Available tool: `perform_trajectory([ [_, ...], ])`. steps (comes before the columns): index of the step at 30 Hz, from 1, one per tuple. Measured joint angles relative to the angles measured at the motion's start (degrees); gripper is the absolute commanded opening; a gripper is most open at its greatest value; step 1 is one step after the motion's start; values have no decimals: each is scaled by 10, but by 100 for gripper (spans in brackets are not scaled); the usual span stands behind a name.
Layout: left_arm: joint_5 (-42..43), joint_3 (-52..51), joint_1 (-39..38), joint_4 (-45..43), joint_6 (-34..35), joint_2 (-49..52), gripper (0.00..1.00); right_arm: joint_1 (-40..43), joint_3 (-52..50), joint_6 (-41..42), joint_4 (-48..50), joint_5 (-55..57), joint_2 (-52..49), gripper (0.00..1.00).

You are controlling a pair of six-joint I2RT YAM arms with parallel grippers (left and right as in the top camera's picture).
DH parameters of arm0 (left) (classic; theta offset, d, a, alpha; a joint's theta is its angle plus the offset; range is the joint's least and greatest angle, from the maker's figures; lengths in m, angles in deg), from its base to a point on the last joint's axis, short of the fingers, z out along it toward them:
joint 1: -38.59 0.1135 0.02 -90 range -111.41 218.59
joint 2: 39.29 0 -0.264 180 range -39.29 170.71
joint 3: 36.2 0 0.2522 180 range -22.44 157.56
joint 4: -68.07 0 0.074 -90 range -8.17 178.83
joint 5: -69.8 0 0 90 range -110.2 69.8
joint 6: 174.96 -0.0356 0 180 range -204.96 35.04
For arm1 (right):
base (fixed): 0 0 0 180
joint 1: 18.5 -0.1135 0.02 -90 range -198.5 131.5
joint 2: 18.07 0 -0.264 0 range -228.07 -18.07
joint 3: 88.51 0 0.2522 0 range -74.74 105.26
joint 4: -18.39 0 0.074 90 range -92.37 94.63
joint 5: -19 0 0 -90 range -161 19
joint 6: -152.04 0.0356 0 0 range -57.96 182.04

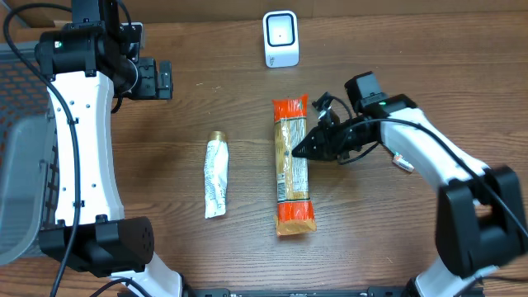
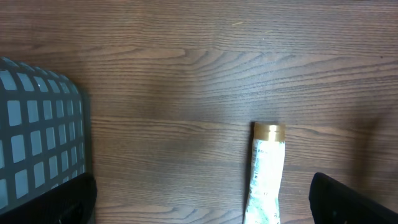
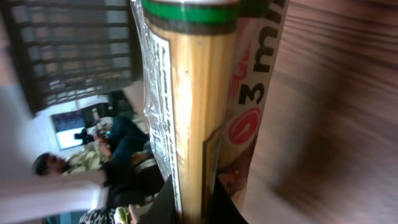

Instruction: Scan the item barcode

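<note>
Right gripper pinches the pasta packet mid-length, long axis across its fingers; left gripper gapes empty, well apart.

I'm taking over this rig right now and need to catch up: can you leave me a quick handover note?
Left gripper: open, empty, hovering near the basket.
Right gripper: shut on the right edge of the noodle pack, about mid-length.
Things: the pack is held up off the table, apart from the white scanner at the far edge; a tube lies beside the pack, apart from both grippers.
Done: pack gripped.
Left: show its barcode to the scanner.
</note>
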Motion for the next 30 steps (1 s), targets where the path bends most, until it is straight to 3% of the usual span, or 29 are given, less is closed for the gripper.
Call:
perform_trajectory([
  [7,0,0,0,0,0,0,100,18,0,-11,-1,-70,32,4],
  [30,0,0,0,0,0,0,100,22,0,-13,-7,-84,32,4],
])
